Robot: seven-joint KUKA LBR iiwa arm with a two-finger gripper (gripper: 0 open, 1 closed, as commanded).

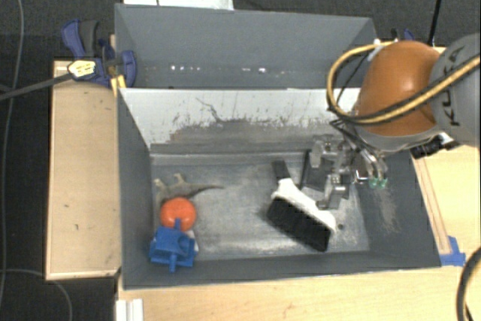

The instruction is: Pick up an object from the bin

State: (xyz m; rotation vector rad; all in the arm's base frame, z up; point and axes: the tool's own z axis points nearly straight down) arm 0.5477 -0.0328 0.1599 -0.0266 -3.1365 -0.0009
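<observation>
while end effector (325,180) hovers over black brush (299,225) | right wall (394,218) near

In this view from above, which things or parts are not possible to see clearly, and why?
Camera view:
The gripper covers the upper right end of the black-and-white brush; contact between them is unclear.
Blue toy: too small to name; its top covers part of the orange ball.
Thin tan thing above the ball: too small to identify.
</observation>
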